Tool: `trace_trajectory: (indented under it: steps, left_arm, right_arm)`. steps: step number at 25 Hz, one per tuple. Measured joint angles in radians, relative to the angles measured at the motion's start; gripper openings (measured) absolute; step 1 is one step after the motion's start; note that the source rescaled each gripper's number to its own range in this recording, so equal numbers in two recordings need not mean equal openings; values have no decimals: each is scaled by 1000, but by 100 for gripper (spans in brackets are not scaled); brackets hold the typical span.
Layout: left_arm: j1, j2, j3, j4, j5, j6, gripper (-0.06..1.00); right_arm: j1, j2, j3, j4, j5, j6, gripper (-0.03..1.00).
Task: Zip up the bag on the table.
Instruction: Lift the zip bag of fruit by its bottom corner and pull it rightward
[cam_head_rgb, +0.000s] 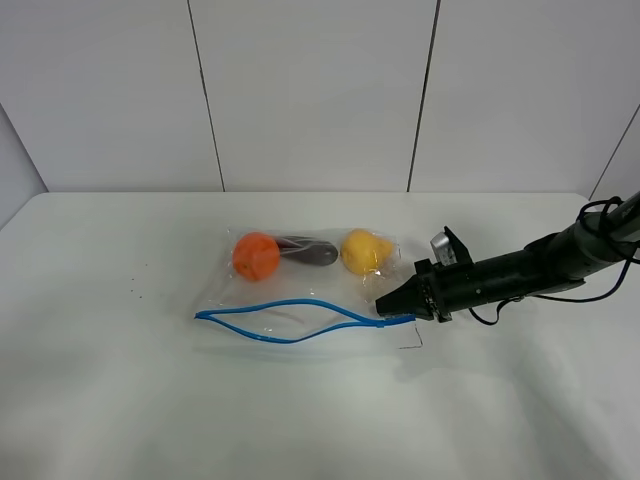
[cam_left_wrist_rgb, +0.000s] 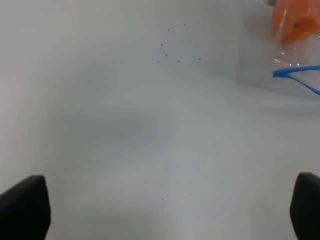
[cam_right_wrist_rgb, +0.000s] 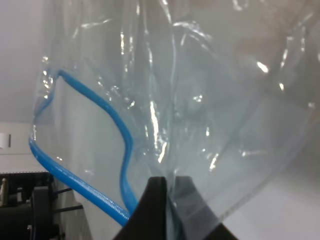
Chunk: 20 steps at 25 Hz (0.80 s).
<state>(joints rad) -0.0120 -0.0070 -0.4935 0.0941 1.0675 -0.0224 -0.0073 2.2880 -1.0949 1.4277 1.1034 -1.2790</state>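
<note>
Our right gripper (cam_head_rgb: 386, 300) clamps clear film at the near corner of the bag (cam_head_rgb: 300, 272), beside the blue zipper strip (cam_head_rgb: 290, 322); the bag lies ahead of its tips on the table (cam_head_rgb: 120, 400). A pull may drag the unanchored bag. The arm (cam_head_rgb: 530, 268) stretches low, nearly level; our left gripper (cam_left_wrist_rgb: 165, 210) hangs open.

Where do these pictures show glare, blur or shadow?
Exterior high: sharp, evenly lit, a soft shadow on the table beneath the right gripper. Right wrist: white glints across the crinkled bag. Left wrist: slightly soft, the orange item blurred at the edge.
</note>
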Motion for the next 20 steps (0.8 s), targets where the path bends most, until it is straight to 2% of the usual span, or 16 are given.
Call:
trace_trajectory:
  steps: [10, 16, 20]
  left_arm:
    - [0, 0, 0, 0, 0, 0, 100]
    - [0, 0, 0, 0, 0, 0, 100]
    - [0, 0, 0, 0, 0, 0, 100]
  right_arm:
    - [1, 0, 0, 4, 2, 13, 0]
    - [2, 0, -5, 10, 82, 34, 0]
    - [2, -11, -5, 12, 91, 46, 0]
